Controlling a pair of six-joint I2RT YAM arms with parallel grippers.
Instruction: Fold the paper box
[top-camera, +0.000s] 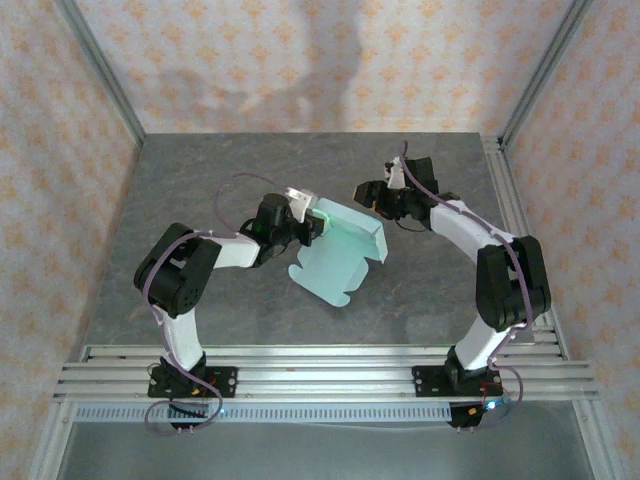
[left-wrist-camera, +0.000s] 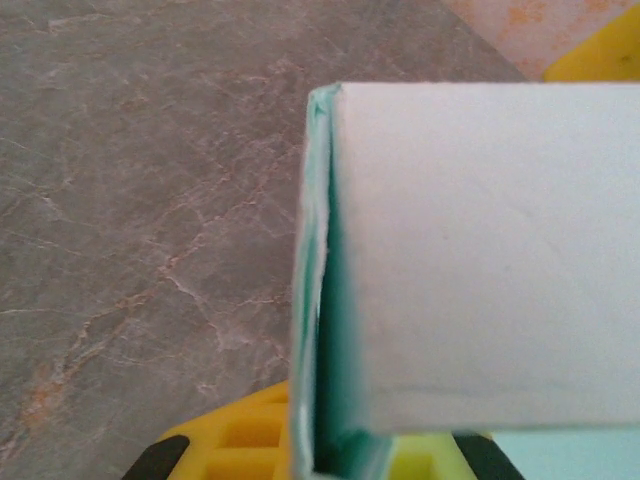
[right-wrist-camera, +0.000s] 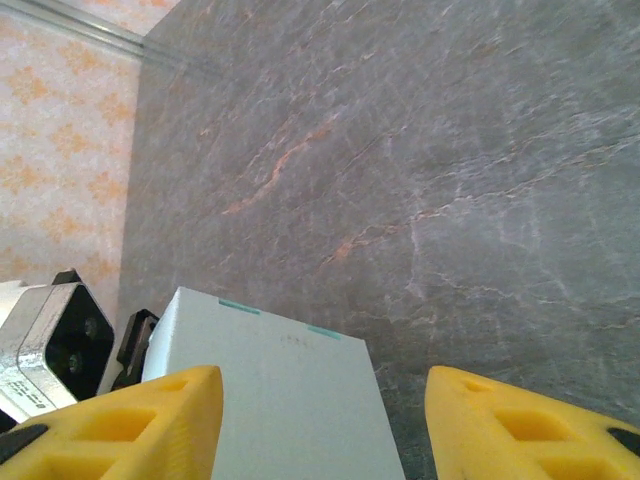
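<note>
The paper box (top-camera: 345, 255) lies near the middle of the grey marbled desk (top-camera: 200, 180). It is half formed. Its far part stands up as a shallow tray with raised sides, and its near part lies flat on the desk as a sheet with scalloped tabs.

The left gripper (top-camera: 308, 225) is at the left side of the box, level with the raised part. From the left wrist, a broad pale panel of the box (left-wrist-camera: 480, 250) takes up the right half of the picture. One upright side wall, teal on its inner face, runs down between the two yellow fingers (left-wrist-camera: 235, 445). The left gripper (left-wrist-camera: 340, 445) has its jaws closed in on that wall and grips it.

The right gripper (top-camera: 372, 192) hangs just beyond the far right corner of the box, and the top view does not show whether it touches the card. From the right wrist, its two yellow fingers (right-wrist-camera: 130, 425) stand wide apart. A pale face of the box (right-wrist-camera: 270, 400) shows below, in the gap between them. The right gripper (right-wrist-camera: 320, 385) has its jaws about half open and holds nothing. Bare desk stretches away beyond the box.
</note>
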